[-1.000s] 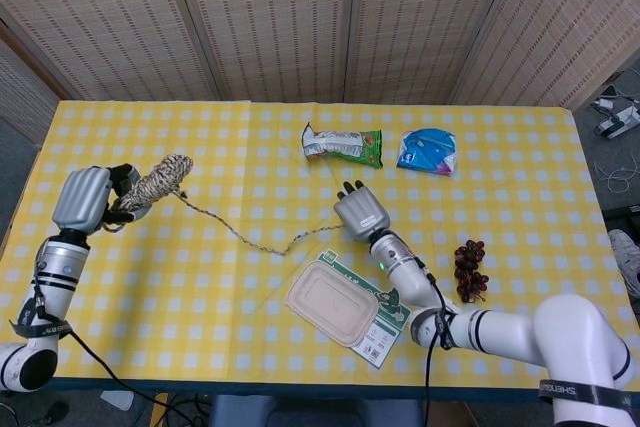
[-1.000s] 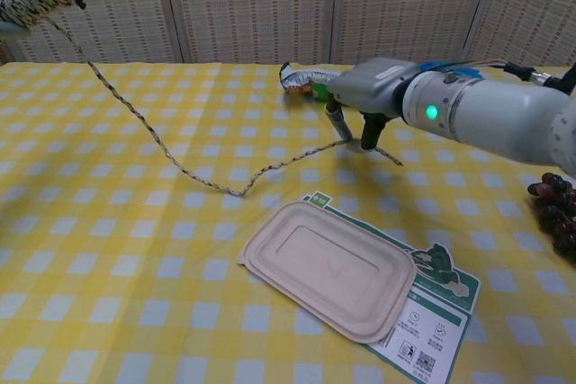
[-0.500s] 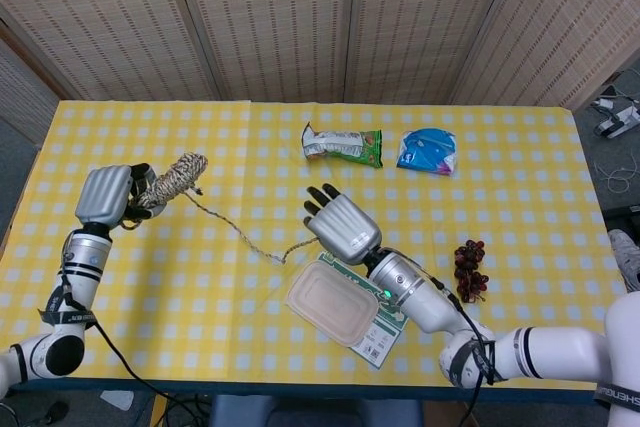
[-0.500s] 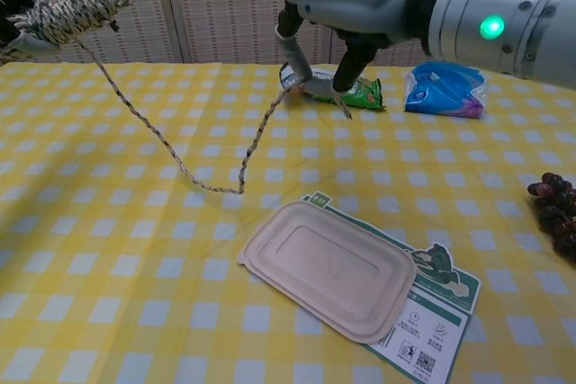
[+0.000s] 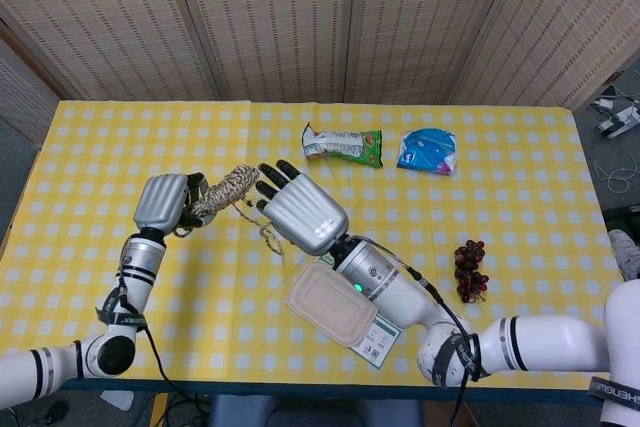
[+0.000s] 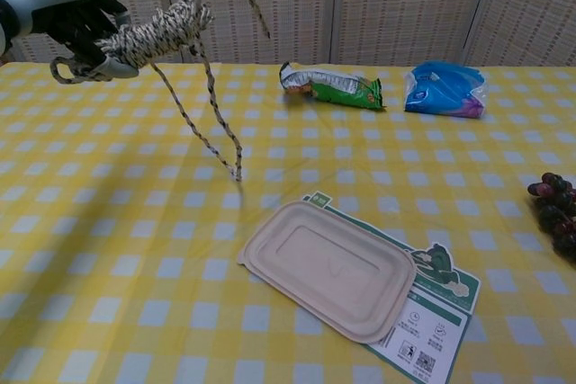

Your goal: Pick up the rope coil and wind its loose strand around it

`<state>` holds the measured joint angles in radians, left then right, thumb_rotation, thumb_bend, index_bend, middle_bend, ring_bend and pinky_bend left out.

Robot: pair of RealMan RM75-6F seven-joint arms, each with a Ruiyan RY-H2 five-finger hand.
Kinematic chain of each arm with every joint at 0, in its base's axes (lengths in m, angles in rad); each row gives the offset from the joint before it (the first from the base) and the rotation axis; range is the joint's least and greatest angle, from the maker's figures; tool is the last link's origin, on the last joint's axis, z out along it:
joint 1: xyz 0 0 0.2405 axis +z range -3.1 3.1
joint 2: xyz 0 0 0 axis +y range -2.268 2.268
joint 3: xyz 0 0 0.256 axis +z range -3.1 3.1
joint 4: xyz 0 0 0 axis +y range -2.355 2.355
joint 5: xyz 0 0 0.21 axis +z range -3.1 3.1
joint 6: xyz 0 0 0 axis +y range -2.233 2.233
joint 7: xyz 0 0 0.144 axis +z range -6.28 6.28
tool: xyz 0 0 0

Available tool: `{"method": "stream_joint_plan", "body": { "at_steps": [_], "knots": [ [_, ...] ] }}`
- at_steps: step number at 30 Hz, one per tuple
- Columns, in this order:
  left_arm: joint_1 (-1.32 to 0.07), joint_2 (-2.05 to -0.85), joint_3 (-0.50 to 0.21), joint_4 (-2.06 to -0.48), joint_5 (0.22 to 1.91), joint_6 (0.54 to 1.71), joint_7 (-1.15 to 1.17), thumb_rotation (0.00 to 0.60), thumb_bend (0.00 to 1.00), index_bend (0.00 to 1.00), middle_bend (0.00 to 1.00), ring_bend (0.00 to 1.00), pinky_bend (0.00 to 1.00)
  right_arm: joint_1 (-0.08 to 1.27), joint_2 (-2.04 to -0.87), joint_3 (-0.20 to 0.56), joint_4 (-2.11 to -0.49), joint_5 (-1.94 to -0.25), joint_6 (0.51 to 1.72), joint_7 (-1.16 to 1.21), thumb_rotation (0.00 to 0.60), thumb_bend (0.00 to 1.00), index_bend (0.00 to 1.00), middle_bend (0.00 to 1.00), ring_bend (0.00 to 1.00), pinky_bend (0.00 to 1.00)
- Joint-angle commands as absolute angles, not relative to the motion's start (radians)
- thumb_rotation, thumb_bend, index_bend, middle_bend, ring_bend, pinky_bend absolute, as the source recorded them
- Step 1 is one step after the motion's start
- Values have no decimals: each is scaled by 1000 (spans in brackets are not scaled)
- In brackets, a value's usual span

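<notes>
1. Left hand point(image 5: 165, 202) holds the rope coil point(image 5: 222, 191) up above the surface point(image 5: 500, 197), far left.
2. Right hand point(image 5: 300, 212) sits just right of it, pinching the loose strand point(image 6: 214, 123).
3. Lidded tray point(image 5: 330, 304) lies on a card point(image 5: 385, 322) near the front.
4. Snack bag point(image 5: 343, 144) and pouch point(image 5: 428, 151) lie at the back, grapes point(image 5: 469, 269) far right.

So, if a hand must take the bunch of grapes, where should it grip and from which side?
Probably at the top of the grapes, coming from above. The bunch lies flat on the table near its right edge, with free cloth all around, so nothing blocks a descent. Whether a stem shows cannot be told; otherwise fingers should close gently across the narrow width.
</notes>
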<state>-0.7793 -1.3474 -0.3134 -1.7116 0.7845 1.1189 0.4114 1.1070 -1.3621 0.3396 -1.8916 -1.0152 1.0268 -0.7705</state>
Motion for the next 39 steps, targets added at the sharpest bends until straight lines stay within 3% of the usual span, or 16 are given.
{"method": "stream_joint_plan", "body": {
  "at_steps": [1,9,20,28,39],
  "knots": [
    [-800,-1373,-325,-1727,776,1131,428,600,246,771,746,573,446,1135,-1356,373,-1892,-971,1036,-789,600,447,594,356,157,214],
    [-846,-1437,-341,-1766,786,1166,465,600,246,771,746,573,446,1197,-1353,424,-1841,-847,1040,-802,600,448,595,356,157,214],
    [-837,-1433,-349,-1864,879,1139,347,600,246,771,746,573,446,1254,-1363,430,-1723,-714,1041,-807,600,447,596,355,157,214],
    [-808,-1434,-365,-1864,1030,1162,189,600,246,772,747,573,446,1249,-1365,404,-1646,-652,1032,-772,600,448,599,355,157,214],
    [-762,-1371,-407,-1872,1092,1186,40,600,246,773,747,573,446,1189,-1370,322,-1560,-667,1014,-699,600,448,602,355,157,214]
  ]
}}
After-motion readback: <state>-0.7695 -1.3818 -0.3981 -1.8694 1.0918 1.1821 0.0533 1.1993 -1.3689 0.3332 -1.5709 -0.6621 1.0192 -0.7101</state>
